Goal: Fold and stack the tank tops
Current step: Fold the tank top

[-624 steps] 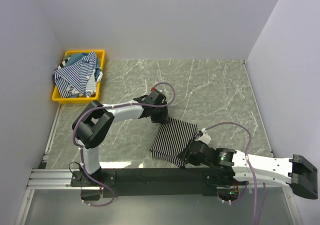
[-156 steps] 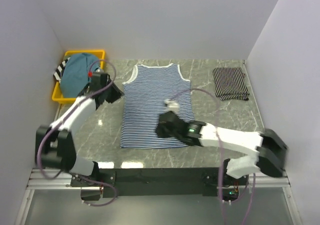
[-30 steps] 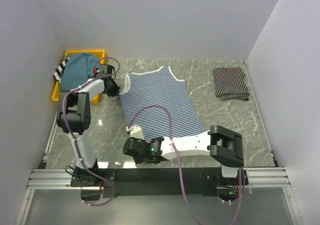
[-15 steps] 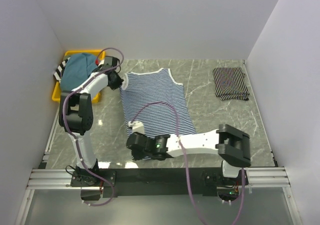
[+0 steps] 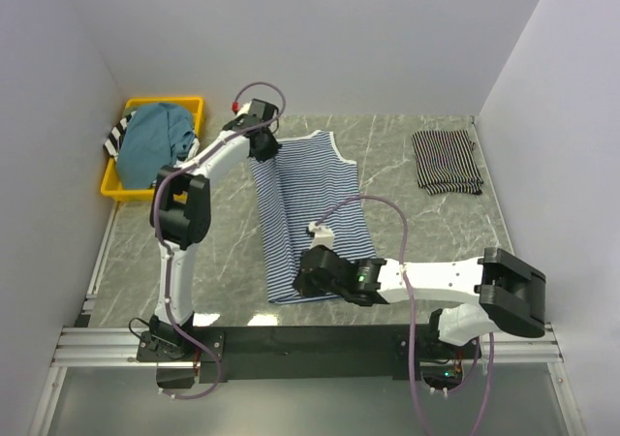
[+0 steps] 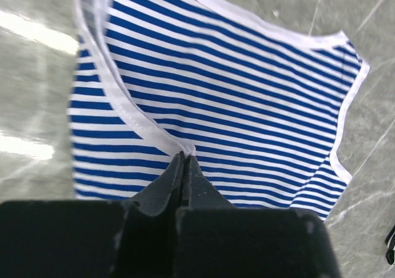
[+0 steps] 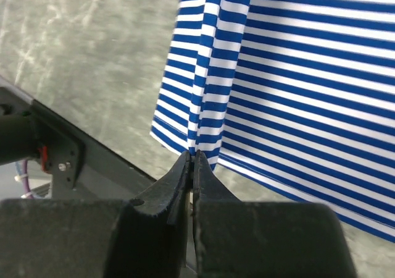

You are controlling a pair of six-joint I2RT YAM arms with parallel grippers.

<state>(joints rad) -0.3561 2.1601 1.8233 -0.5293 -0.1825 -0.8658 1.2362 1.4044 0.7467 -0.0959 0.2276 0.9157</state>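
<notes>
Fingers (image 6: pixel 174 180) of the left gripper (image 5: pixel 263 146) were seen clenched on the white-bound shoulder edge of a blue-and-white striped tank top (image 5: pixel 318 192), and those of the right gripper (image 5: pixel 304 283) were pinched shut on a gathered fold at its hem. The grey marbled table (image 5: pixel 426 237) was occupied mostly by this top, which was spread at the middle with its neck end far and its hem near. Its left side was raised between the two grippers and drawn over the rest of the fabric, so that a long fold was formed from the far strap to the near left corner. A yellow bin (image 5: pixel 112 186) was placed at the far left corner of the table. A teal top (image 5: pixel 150 145) was heaped in it, with a bit of striped cloth visible at its left edge. A black striped top (image 5: pixel 446 163) was laid folded at the far right, well apart from the spread one.
</notes>
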